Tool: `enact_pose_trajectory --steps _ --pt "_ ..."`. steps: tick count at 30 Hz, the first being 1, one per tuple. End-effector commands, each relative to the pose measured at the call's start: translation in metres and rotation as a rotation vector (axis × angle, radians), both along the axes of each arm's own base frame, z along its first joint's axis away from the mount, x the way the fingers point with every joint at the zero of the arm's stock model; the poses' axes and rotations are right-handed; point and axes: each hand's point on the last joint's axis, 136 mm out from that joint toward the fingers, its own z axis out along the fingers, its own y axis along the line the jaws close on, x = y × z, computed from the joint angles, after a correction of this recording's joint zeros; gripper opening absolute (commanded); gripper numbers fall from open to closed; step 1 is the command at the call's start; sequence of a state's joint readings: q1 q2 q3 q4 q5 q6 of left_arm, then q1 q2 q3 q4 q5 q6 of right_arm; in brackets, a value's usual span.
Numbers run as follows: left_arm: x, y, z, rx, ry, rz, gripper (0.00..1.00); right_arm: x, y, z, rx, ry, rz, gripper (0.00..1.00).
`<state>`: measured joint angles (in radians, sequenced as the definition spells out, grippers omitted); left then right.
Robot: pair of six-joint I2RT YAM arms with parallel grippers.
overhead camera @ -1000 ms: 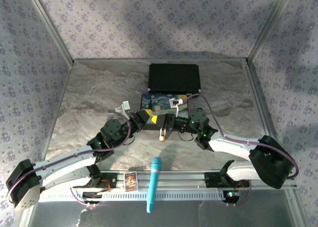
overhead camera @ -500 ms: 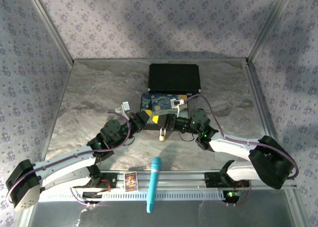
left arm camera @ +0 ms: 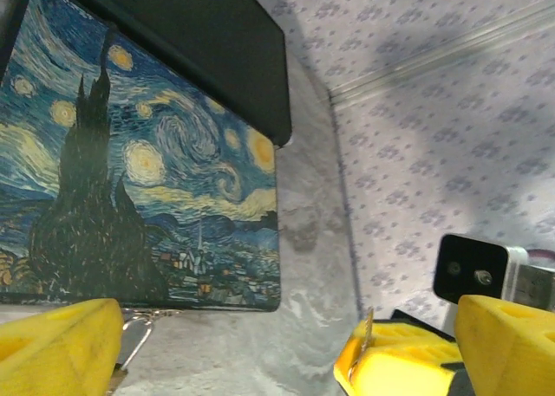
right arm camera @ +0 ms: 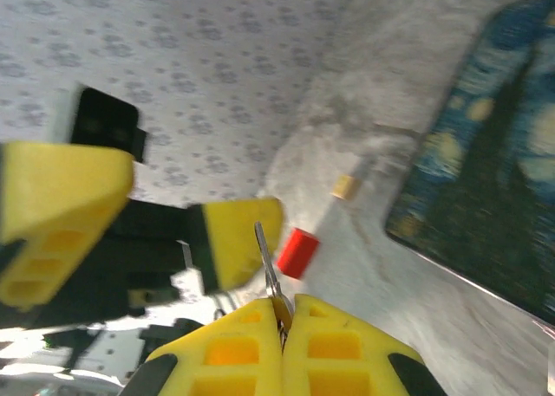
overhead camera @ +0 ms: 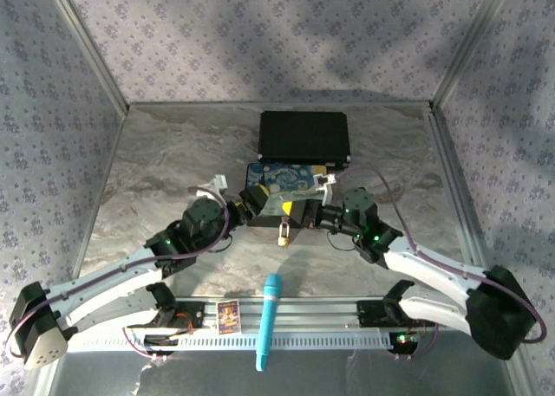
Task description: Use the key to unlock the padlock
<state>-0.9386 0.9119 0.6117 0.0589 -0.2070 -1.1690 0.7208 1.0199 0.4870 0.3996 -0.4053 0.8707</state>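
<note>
The brass padlock (overhead camera: 284, 233) lies on the table just in front of the painted box (overhead camera: 286, 181), slightly nearer than both grippers and between them. My right gripper (right arm camera: 284, 305) is shut on the key (right arm camera: 264, 257), whose thin silvery blade sticks out past the yellow fingertips. In the left wrist view that blade (left arm camera: 368, 325) stands up from the right gripper's yellow fingers. My left gripper (left arm camera: 286, 361) is open wide, with one yellow finger (left arm camera: 52, 348) by a thin silvery wire loop (left arm camera: 132, 337). From above, the left gripper (overhead camera: 263, 207) and the right gripper (overhead camera: 297, 210) face each other closely.
A black case (overhead camera: 303, 136) stands behind the painted box. A red block (right arm camera: 297, 251) and a small yellow block (right arm camera: 345, 186) lie on the table left of the box. A blue cylinder (overhead camera: 269, 321) and a small card (overhead camera: 228, 315) rest on the front rail.
My left gripper has opened from shut. The right arm has swung its elbow out to the right, its gripper still shut on the key. The padlock has stayed in place.
</note>
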Motion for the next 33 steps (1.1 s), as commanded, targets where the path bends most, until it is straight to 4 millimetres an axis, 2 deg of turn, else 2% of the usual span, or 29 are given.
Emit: enact_pose_trajectory --steps 1,2,4,5,9,13,17,21,26,29,33 --pt "-0.008 -0.002 -0.036 0.239 0.059 -0.086 0.95 -0.006 -0.028 -0.039 -0.246 0.064 -0.049 0.0" --pt "-0.009 -0.007 -0.041 0.262 0.059 -0.115 0.93 -0.009 -0.034 -0.045 -0.281 0.074 -0.053 0.0" --pt "-0.01 -0.018 -0.054 0.304 0.059 -0.171 0.75 -0.015 -0.047 -0.059 -0.355 0.096 -0.07 0.0" --pt "-0.01 -0.021 -0.06 0.319 0.067 -0.185 0.7 -0.018 -0.053 -0.064 -0.382 0.107 -0.074 0.0" --pt "-0.011 -0.04 -0.081 0.377 0.063 -0.252 0.7 -0.027 -0.071 -0.082 -0.419 0.144 -0.095 0.0" --pt "-0.015 -0.061 -0.105 0.419 0.054 -0.32 0.7 -0.033 -0.076 -0.094 -0.425 0.18 -0.082 0.0" --pt "-0.012 -0.062 -0.129 0.462 0.115 -0.295 0.65 -0.034 -0.078 -0.098 -0.439 0.19 -0.079 0.0" --pt "-0.01 -0.066 -0.144 0.469 0.124 -0.286 0.65 -0.035 -0.078 -0.102 -0.45 0.202 -0.068 0.0" --pt "-0.002 -0.069 -0.153 0.491 0.138 -0.258 0.67 -0.031 -0.079 -0.109 -0.462 0.226 -0.09 0.0" --pt "0.0 -0.076 -0.157 0.494 0.154 -0.261 0.65 -0.03 -0.081 -0.114 -0.471 0.233 -0.101 0.0" --pt "0.0 -0.079 -0.175 0.503 0.186 -0.253 0.6 -0.03 -0.082 -0.119 -0.464 0.243 -0.109 0.0"
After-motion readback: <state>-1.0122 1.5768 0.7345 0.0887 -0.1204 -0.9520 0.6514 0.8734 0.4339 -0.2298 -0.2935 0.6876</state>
